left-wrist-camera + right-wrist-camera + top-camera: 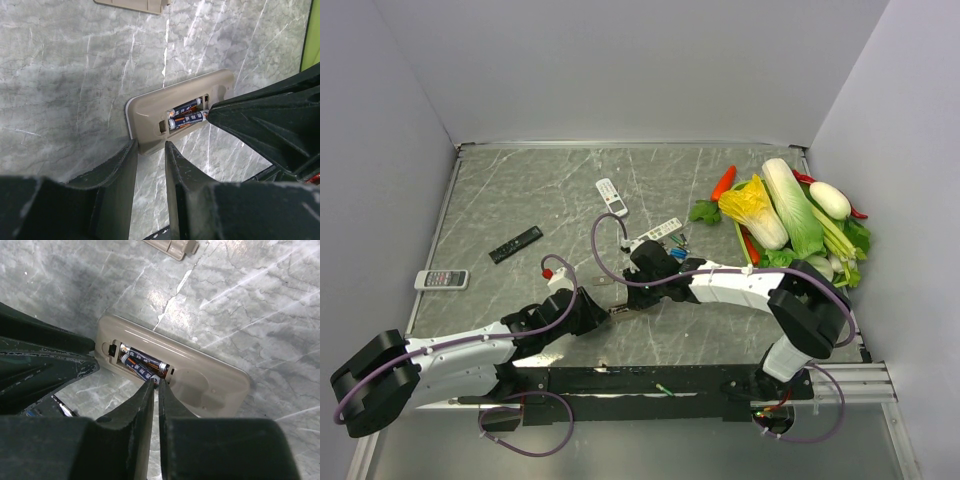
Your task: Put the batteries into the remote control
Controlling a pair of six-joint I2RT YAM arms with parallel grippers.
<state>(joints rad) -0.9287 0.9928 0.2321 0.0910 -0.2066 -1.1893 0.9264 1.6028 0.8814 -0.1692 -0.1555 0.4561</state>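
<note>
Right wrist view: we see the remote control (215,385) lying back-up on the table (260,305), two batteries (142,365) in its bay. Our right pincer (154,383), nearly pressed together, touches the nearer cell; the left pincer (149,147) pinches the remote's bay end.

Remote control (210,385) back plain grey-beige, batteries (142,365) black with orange bands, table (260,300) grey marble — pale white veins, cover piece (170,246) beige.

white arms (735,285), black joints (810,305), purple cables (605,250)
</note>
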